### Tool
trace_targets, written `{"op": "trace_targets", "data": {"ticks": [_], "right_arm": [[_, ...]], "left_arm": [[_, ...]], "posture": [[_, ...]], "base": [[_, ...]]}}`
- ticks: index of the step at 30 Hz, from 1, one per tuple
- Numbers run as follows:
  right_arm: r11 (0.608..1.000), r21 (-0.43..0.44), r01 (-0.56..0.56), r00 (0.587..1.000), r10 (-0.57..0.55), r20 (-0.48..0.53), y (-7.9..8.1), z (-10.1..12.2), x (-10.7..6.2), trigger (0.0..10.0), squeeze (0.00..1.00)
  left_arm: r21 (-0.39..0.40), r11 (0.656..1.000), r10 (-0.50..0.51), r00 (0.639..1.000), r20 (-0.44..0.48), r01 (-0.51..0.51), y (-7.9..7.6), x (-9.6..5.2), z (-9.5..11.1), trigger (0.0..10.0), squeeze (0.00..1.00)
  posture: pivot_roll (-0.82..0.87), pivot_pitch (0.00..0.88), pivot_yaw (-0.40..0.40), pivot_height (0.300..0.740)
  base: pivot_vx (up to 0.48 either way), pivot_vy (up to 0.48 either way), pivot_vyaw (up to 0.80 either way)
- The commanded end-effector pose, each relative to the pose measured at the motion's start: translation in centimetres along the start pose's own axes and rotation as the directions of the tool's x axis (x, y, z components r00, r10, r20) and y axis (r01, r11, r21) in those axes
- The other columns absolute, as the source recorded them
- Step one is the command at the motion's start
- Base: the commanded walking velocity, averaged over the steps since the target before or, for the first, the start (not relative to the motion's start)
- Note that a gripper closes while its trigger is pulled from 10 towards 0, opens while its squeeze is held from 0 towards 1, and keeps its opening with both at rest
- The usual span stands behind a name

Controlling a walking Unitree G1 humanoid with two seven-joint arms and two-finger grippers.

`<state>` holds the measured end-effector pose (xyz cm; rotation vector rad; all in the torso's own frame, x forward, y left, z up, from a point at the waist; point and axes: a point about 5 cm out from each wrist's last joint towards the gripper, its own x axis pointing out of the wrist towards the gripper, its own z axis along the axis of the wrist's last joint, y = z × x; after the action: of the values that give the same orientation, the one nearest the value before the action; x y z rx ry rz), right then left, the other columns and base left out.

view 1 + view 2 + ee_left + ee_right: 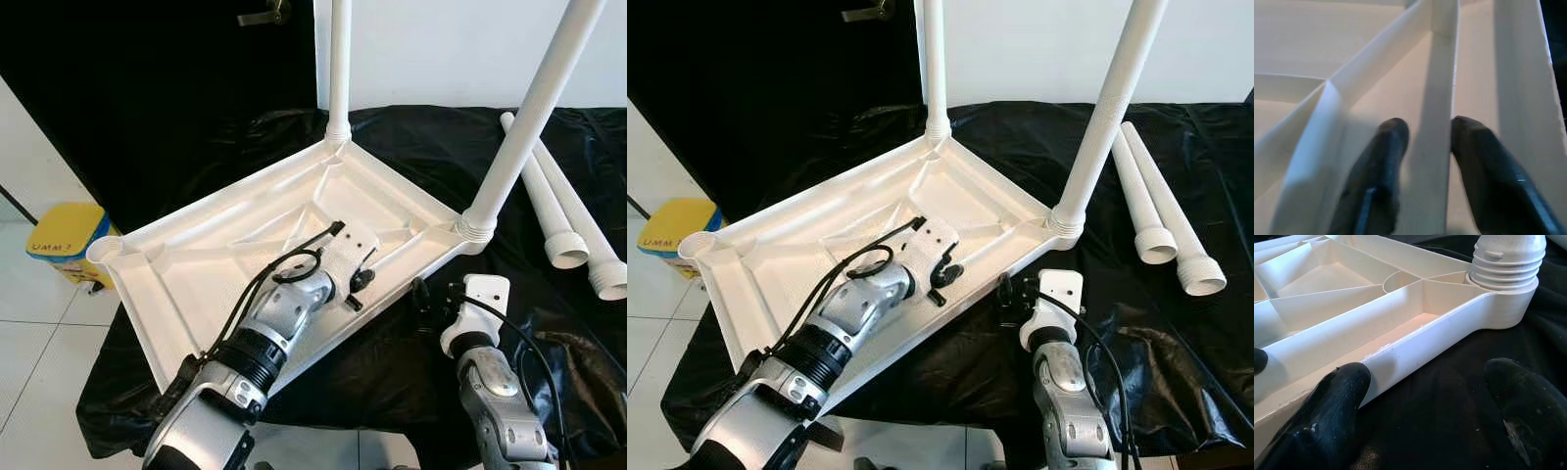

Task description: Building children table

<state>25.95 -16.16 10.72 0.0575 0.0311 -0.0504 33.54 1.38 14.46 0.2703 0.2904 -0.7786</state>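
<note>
Lying upside down on a black cloth (392,382) is the white tabletop (196,264), ribbed underside up, tilted so that its near-left corner overhangs the cloth's edge. Two white legs are already screwed into the far sockets: one at the far corner (339,69), one at the right corner (529,117), both standing upright. Two loose legs (568,220) lie side by side on the cloth to the right, well apart from the tabletop, open threaded ends toward the robot. Left claw (1425,147) is inside the tabletop near its right-hand rim, its two black fingers (1381,166) parted astride a thin upright rib between compartments. Right claw (1425,396) sits low over the cloth just outside that same rim, open wide, one fingertip (1337,401) touching the outer wall of the rim, the other apart over the black cloth. Yellow box (64,240) stands on the tiled floor (39,362) to the left.
</note>
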Motion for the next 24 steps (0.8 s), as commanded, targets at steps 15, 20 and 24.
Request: {"op": "trace_targets", "data": {"ticks": [15, 20, 24], "right_arm": [[1.0, 0.006, -0.006, 0.999, 0.006, -0.031, 0.1, -0.5, 0.8, 10.0, 0.0], [1.0, 0.001, -0.022, 0.999, 0.022, -0.035, 0.2, -0.4, 1.0, 10.0, 0.0], [1.0, -0.008, -0.026, 0.999, 0.026, -0.039, 0.2, -0.4, 1.3, 10.0, 0.0]], "left_arm": [[-0.026, 0.979, 0.202, 0.978, 0.057, -0.201, 7.1, -4.4, -0.1, 10.0, 0.0], [0.011, 0.957, 0.291, 0.956, 0.03, -0.291, 9.5, -6.4, -1.4, 10.0, 0.0], [0.059, 0.937, 0.347, 0.938, -0.014, -0.345, 10.9, -7.9, -2.4, 10.0, 0.0]], "posture": [[-0.21, 0.061, 0.041, 0.74], [-0.21, 0.059, 0.036, 0.74], [-0.21, 0.06, 0.031, 0.74]], "base": [[0.0, 0.0, 0.0], [0.0, 0.0, 0.0], [0.0, 0.0, 0.0]]}}
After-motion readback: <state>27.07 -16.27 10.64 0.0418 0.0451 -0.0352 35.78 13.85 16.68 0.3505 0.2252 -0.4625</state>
